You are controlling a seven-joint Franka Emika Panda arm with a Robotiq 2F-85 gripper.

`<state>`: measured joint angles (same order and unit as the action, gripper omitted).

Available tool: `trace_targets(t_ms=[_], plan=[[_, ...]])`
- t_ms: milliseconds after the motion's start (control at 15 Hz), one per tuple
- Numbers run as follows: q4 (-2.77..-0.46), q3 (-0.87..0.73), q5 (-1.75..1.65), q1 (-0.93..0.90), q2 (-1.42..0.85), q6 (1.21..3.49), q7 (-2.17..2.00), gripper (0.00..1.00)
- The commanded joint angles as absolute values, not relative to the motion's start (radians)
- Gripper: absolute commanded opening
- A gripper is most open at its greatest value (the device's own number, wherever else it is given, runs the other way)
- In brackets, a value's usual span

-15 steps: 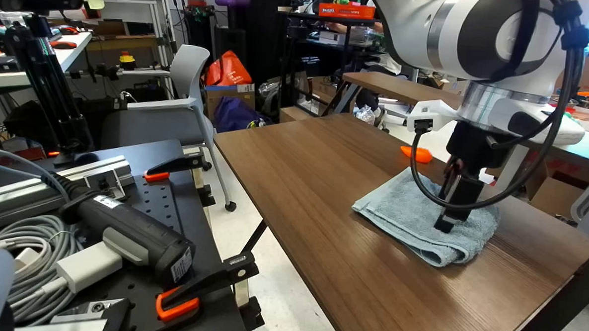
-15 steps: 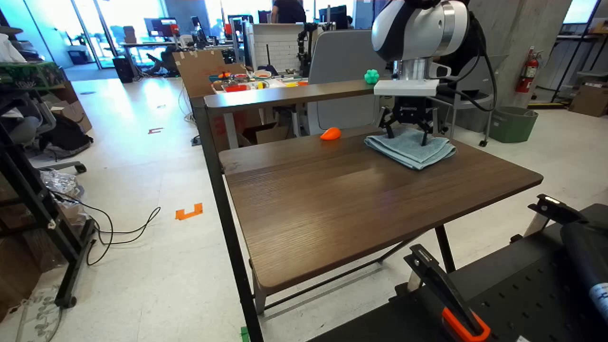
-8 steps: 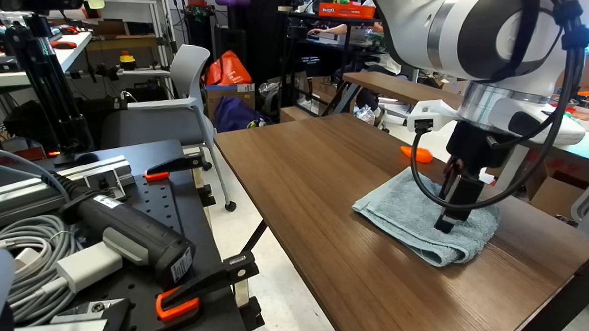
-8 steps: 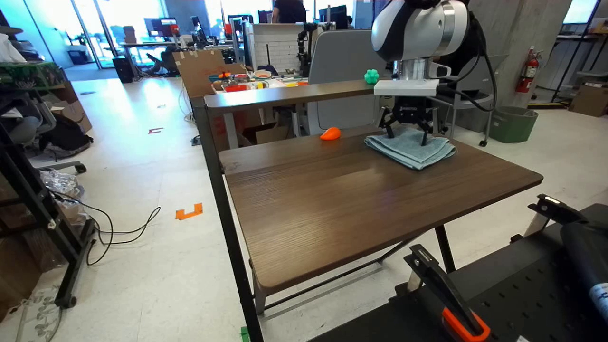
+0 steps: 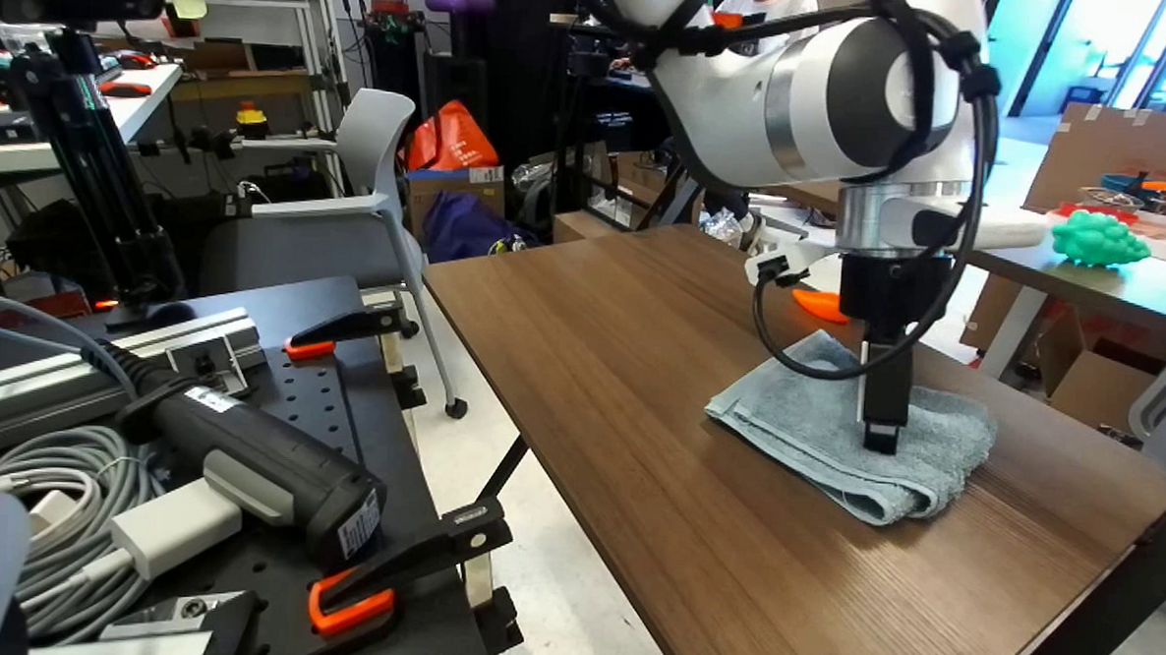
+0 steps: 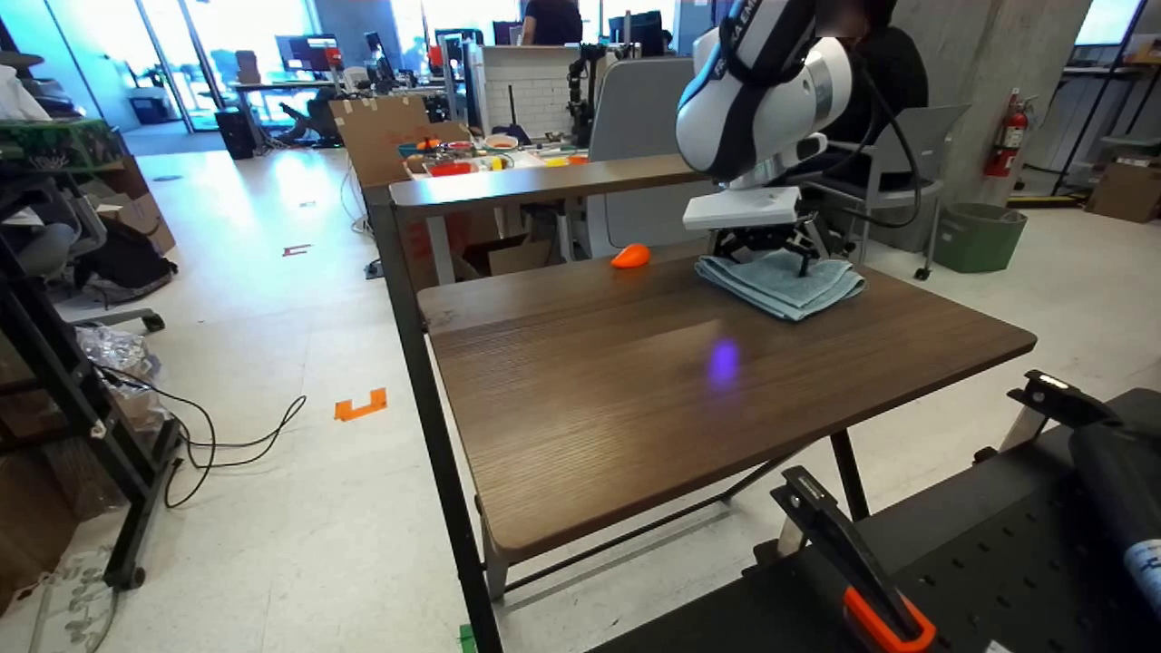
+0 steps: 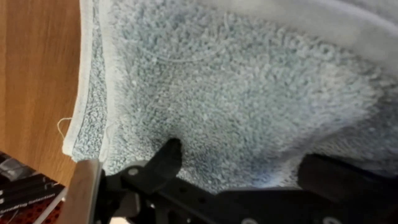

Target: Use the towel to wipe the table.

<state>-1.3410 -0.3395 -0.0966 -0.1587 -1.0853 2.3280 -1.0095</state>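
The towel is a folded blue-grey cloth. It lies flat on the brown wooden table [image 5: 591, 367] in both exterior views, as a towel [image 5: 786, 420] and again as a towel [image 6: 771, 290]. In the wrist view the towel [image 7: 217, 87] fills most of the picture. My gripper [image 7: 241, 152] has its black fingers wide apart, with towel surface below and between them. In an exterior view the gripper [image 5: 881, 437] has a fingertip resting on the towel's top. The gripper [image 6: 766, 258] is tilted in an exterior view, with one finger partly hidden.
An orange object [image 5: 820, 305] lies by the table's far edge, also visible as an orange object [image 6: 632, 256] beyond the towel. A raised shelf [image 6: 544, 181] runs along that side. A green bumpy toy [image 5: 1099, 239] sits on it. A black bench with clamps [image 5: 354, 603] stands nearby.
The arm has swung and my gripper has tilted over the towel, its fingertips shifting slightly. The towel has moved a little on the table. The fingers are still apart.
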Motion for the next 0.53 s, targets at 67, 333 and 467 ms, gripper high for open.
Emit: trace_targets(t_ms=[67,333,467], plan=[[-1.460,-0.356,-0.262,-0.301,-1.096,2.379,-1.096,1.00],[-1.592,-0.272,-0.328,-0.346,-0.995,2.444,-1.030,1.00],[-1.659,-0.239,-0.339,-0.355,-0.952,2.503,-0.993,1.00]])
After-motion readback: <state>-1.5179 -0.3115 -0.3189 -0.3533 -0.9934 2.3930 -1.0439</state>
